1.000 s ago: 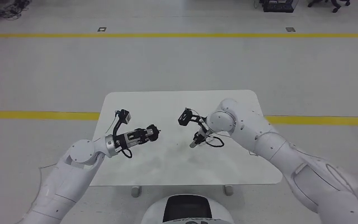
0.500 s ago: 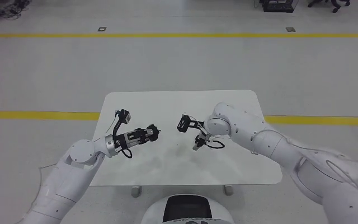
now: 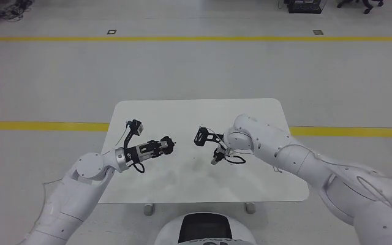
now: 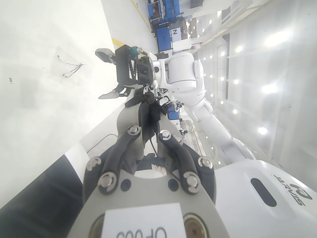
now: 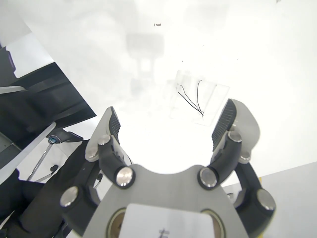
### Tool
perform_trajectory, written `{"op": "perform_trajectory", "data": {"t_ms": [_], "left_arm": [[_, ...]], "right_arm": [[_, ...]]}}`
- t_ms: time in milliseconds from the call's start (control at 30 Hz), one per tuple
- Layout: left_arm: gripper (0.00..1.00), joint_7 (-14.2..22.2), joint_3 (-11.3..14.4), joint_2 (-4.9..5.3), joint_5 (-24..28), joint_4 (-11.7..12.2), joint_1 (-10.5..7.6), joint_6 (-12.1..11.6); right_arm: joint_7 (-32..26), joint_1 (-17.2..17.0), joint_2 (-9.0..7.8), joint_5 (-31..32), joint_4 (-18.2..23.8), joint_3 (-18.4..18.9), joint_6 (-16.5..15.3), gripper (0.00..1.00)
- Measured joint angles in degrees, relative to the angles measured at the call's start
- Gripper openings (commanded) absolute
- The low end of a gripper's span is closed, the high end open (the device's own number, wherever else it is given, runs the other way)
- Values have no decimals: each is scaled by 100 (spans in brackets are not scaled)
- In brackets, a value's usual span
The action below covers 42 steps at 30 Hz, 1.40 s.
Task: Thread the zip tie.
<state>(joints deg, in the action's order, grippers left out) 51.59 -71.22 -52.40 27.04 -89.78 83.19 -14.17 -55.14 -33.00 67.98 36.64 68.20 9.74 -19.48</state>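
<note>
While the right gripper, spread and empty, edges slightly toward the table front, the left gripper stays closed; threading looks unstarted.

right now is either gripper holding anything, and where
Right gripper is open and empty; left gripper is shut, but whether it pinches anything cannot be told.
</note>
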Motion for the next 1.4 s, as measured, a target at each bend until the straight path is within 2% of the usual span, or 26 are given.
{"op": "perform_trajectory", "data": {"t_ms": [267, 467, 700, 800, 833, 867, 900, 1033, 1067, 1133, 1167, 1400], "left_arm": [[0, 0, 0, 0, 0, 0, 0, 0], [0, 0, 0, 0, 0, 0, 0, 0], [0, 0, 0, 0, 0, 0, 0, 0], [0, 0, 0, 0, 0, 0, 0, 0], [0, 0, 0, 0, 0, 0, 0, 0], [0, 0, 0, 0, 0, 0, 0, 0], [0, 0, 0, 0, 0, 0, 0, 0], [0, 0, 0, 0, 0, 0, 0, 0], [0, 0, 0, 0, 0, 0, 0, 0], [0, 0, 0, 0, 0, 0, 0, 0], [0, 0, 0, 0, 0, 0, 0, 0], [0, 0, 0, 0, 0, 0, 0, 0]], "right_arm": [[155, -158, -136, 453, 47, 0, 0, 100], [262, -250, -254, 561, 162, 0, 0, 100], [275, -260, -257, 570, 146, 5, 9, 100], [529, -350, -267, 670, 39, 66, 3, 100], [598, -368, -269, 682, -28, 96, 0, 87], [652, -379, -270, 679, -71, 116, -1, 58], [699, -388, -271, 674, -119, 133, -1, 49], [874, -434, -277, 682, -306, 167, 0, 29], [903, -445, -277, 681, -336, 167, 0, 18], [953, -467, -275, 669, -386, 161, 0, 9], [962, -474, -273, 669, -397, 150, 0, 0], [1080, -484, -215, 664, -581, 32, 0, 0]]}}
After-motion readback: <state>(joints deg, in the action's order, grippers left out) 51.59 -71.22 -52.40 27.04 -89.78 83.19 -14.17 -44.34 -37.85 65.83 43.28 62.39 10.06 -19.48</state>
